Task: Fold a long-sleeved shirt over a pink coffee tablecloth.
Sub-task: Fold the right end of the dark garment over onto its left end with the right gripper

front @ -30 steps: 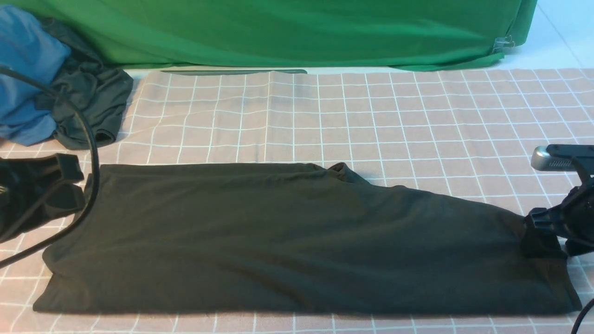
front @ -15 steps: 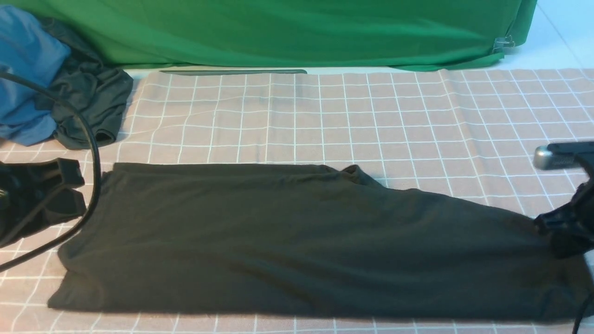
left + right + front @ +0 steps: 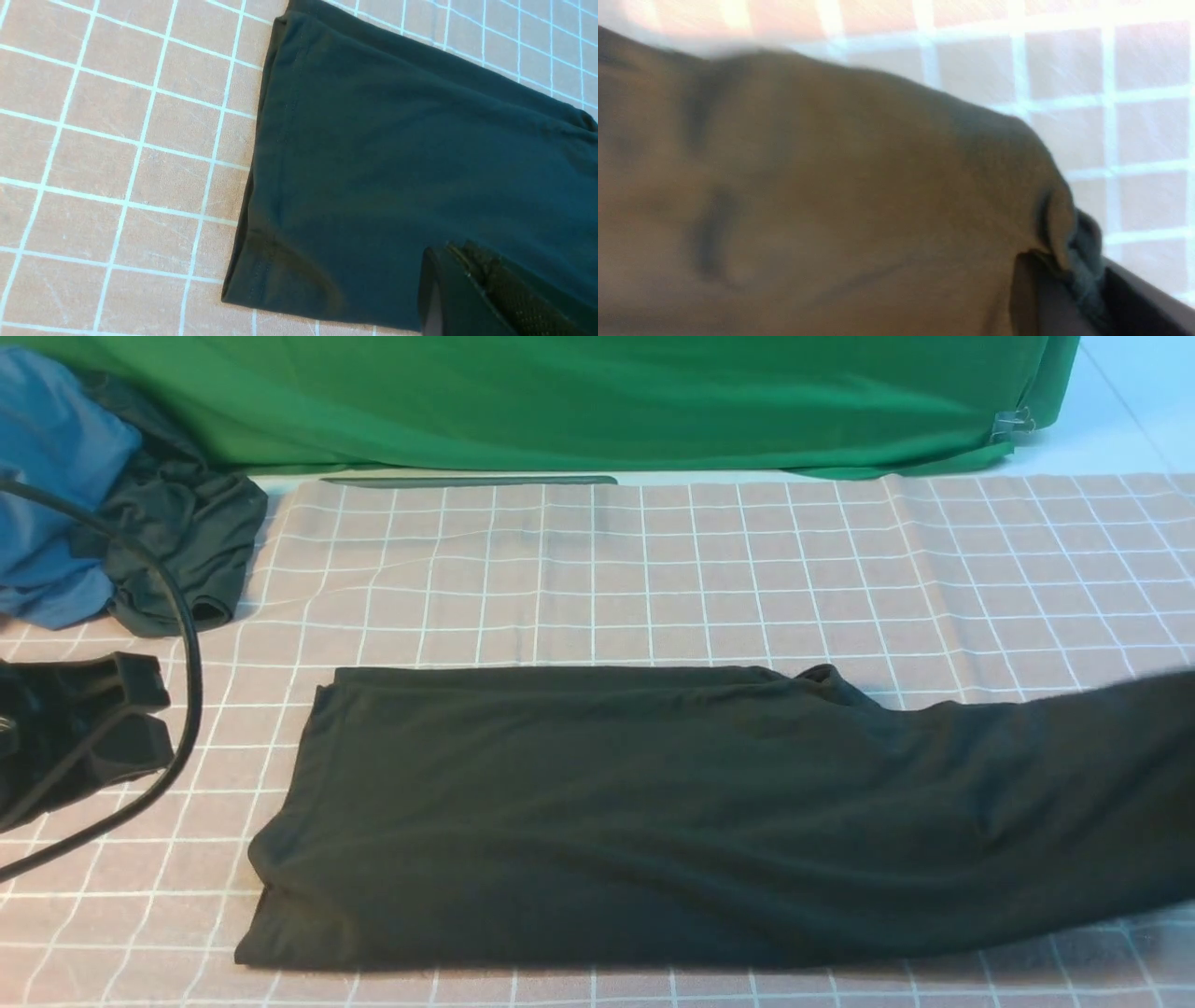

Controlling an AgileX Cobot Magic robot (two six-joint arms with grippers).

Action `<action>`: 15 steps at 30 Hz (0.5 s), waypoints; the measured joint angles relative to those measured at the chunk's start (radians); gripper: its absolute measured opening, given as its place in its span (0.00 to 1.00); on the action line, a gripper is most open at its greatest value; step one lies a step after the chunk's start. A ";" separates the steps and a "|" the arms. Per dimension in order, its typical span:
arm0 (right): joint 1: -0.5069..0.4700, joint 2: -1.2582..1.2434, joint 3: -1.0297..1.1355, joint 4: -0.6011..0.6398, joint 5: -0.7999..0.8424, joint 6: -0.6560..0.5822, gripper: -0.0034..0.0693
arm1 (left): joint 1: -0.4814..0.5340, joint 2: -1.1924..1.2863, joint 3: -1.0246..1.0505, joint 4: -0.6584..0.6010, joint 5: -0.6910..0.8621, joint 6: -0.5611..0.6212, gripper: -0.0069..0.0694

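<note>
The long-sleeved shirt point(image 3: 653, 812) is a black folded band lying across the pink coffee tablecloth point(image 3: 653, 569). Its right end is raised and runs out of the front view. My right gripper point(image 3: 1078, 270) does not show in the front view. In the right wrist view it is shut on a bunched edge of the shirt point(image 3: 831, 186), above the tablecloth point(image 3: 1148, 130). My left gripper point(image 3: 149, 714) sits at the left, apart from the shirt's left end. In the left wrist view that gripper point(image 3: 460, 249) is shut on nothing, with the shirt's hem point(image 3: 280, 140) and the tablecloth point(image 3: 117, 140) beyond it.
A blue garment point(image 3: 47, 485) and a smaller dark grey garment point(image 3: 177, 541) are heaped at the back left. A green cloth point(image 3: 560, 401) hangs along the back. A black cable point(image 3: 191, 644) loops over my left gripper.
My right gripper shut on the shirt's right end and pulled it rightward out of the front view. The whole shirt slid to the right. The left gripper stayed put.
</note>
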 joint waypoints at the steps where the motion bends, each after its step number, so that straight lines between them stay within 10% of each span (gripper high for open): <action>1: 0.016 0.000 -0.036 0.047 0.020 -0.006 0.23 | 0.000 0.000 0.000 0.000 -0.003 0.000 0.15; 15: 0.468 0.028 -0.277 0.312 -0.063 0.124 0.23 | 0.000 0.000 0.000 -0.030 -0.010 0.006 0.15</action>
